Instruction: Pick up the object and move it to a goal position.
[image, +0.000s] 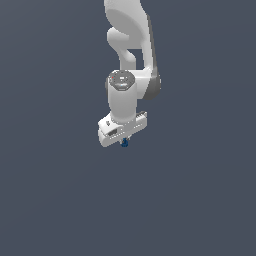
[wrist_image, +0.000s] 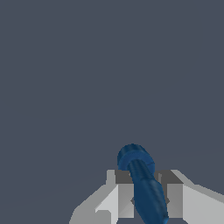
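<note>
My gripper (wrist_image: 146, 197) pinches the dark blue object (wrist_image: 142, 183) by its shaft, fingers (wrist_image: 124, 192) pressed on either side. My wrist view cuts off its near end; the exterior view shows only a blue speck (image: 124, 143) beneath my white hand.

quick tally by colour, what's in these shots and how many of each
dark blue: 1, the elongated piece held between the fingers, also peeking out under the gripper in the exterior view
white: 1, the robot arm with its gripper
total: 2
</note>
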